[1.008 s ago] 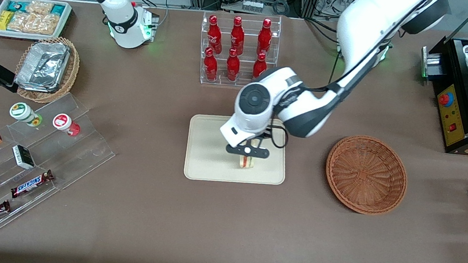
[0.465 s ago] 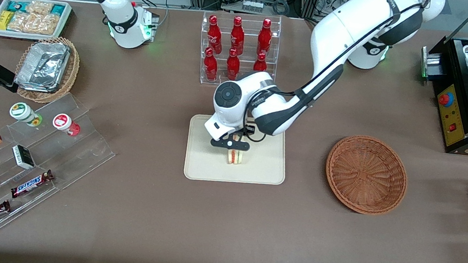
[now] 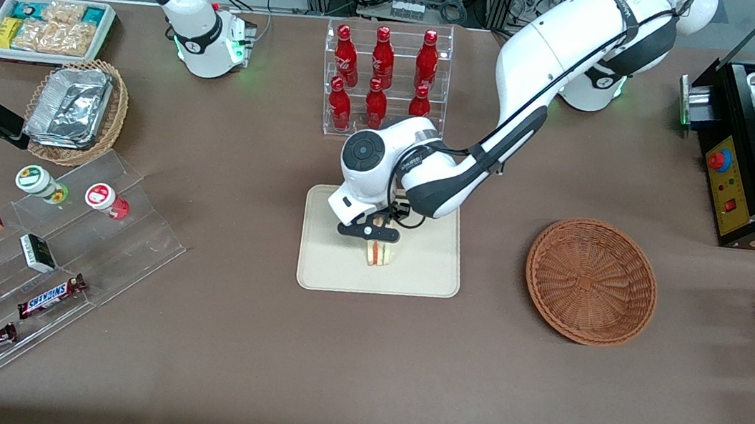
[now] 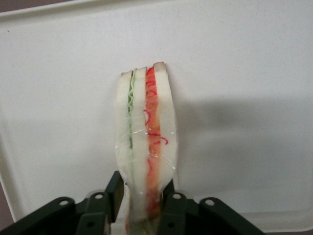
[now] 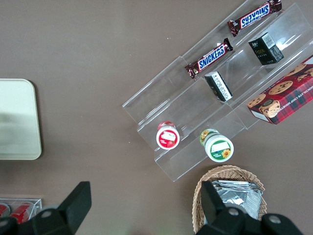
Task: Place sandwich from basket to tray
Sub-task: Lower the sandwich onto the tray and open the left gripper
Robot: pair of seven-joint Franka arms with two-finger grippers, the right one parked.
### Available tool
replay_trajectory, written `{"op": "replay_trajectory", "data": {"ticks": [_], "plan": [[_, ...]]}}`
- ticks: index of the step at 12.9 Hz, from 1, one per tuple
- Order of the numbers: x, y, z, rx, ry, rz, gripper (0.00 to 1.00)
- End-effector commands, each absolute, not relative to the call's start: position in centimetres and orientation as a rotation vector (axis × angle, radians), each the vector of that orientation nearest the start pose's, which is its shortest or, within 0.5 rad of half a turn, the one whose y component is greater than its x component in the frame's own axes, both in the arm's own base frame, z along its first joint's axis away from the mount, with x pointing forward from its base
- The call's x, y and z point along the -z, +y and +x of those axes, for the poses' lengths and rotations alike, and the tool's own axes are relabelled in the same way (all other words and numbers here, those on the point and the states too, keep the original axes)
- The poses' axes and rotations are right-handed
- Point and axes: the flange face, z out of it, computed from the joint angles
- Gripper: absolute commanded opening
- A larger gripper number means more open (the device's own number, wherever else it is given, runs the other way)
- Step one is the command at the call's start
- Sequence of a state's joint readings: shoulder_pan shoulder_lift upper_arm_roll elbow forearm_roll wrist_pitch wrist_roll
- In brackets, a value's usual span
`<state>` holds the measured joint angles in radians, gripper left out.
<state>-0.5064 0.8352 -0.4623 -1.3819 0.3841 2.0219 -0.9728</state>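
**Sandwich at the tray, let go by the pincer**

We find the left arm's black two-finger pincer (image 3: 377, 241) opening around the small triangular sandwich of pale white bread (image 3: 379, 253), one finger beside each bread face. In the wrist view the fingers (image 4: 115, 193) flank the wedge (image 4: 146, 147) at one end, and its green and orange-red filling layers run edge-on away from them. The sandwich stands on edge over the flat rectangular cream-beige tray (image 3: 328, 263), near the tray's middle; we cannot tell whether it touches the tray's surface. The round reddish-brown woven wicker basket (image 3: 591, 281) sits on the brown table (image 3: 259, 356), well apart from the tray, toward the working arm's end, and holds nothing.
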Motion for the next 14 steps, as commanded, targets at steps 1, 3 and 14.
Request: {"op": "replay_trajectory", "data": {"ticks": [1,3,14], "plan": [[-24.5,-54.4,48.3,-0.051,0.083,-3.057,1.0],[-26.0,-53.8,49.0,-0.036,0.06,-3.062,1.0],[-47.1,-40.1,54.6,-0.063,-0.339,-3.05,1.0]]}}
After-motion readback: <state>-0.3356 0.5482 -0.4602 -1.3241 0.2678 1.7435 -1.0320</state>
